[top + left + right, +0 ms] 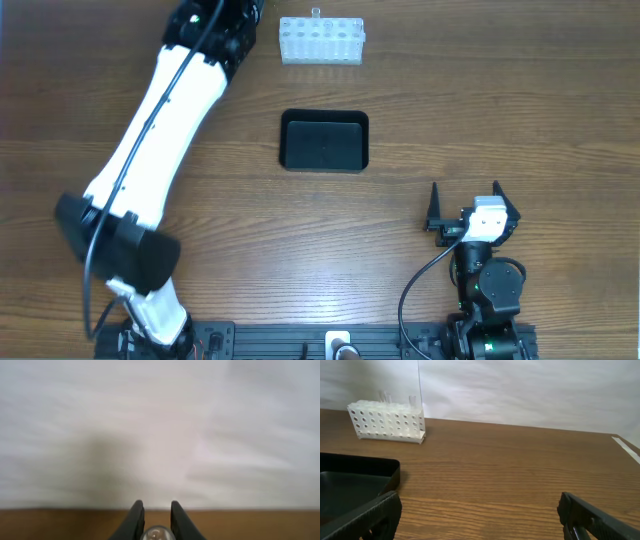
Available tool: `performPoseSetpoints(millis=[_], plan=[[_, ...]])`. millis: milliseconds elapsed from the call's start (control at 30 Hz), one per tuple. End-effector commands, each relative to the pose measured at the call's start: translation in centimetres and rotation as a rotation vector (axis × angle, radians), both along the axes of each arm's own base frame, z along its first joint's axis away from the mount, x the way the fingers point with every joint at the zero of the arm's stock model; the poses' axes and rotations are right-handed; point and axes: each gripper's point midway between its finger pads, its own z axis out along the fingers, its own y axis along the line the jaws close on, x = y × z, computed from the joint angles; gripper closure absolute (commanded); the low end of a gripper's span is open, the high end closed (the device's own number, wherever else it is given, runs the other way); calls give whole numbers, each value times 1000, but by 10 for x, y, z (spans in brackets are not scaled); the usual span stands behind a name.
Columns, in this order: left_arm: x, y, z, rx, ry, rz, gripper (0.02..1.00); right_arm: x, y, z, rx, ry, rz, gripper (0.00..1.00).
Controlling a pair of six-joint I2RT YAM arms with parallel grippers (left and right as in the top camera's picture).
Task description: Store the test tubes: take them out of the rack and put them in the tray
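A tube (156,534) is pinched between the jaws of the left gripper (155,506), up by the bench's (520,110) far edge, left of the rack (321,41). The rack stands at the middle of that edge, with tubes (412,400) upright in it. The tray (324,142) lies mid-bench, just nearer than the rack. The right gripper (468,200) sits toward the front right, jaws spread.

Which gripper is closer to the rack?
Left: the left gripper, holding a test tube, is beside the rack; the right gripper is held to the right of the tray, near its base.
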Motion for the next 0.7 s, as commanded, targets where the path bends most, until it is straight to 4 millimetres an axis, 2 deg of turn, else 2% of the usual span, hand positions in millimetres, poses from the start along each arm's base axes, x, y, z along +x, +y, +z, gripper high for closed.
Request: performPoseSetpoints(millis=[33,233,367,533,700], plan=[[-25,-24,-23,11,117,-37,904,0,-1,-2,-2,-2,-9,7],[-72,-36,-122,-45,524,59,934,0,-1,-2,-2,-2,-9,7],[-93,-42,-177,-10,704,119,915,0,-1,-2,-2,-2,-9,9],[-102,-47,-221,77,810,130,890,0,-1,-2,-2,-2,-9,9],[-111,-42,-250,138,895,150,899,0,-1,-2,-2,-2,-9,9]])
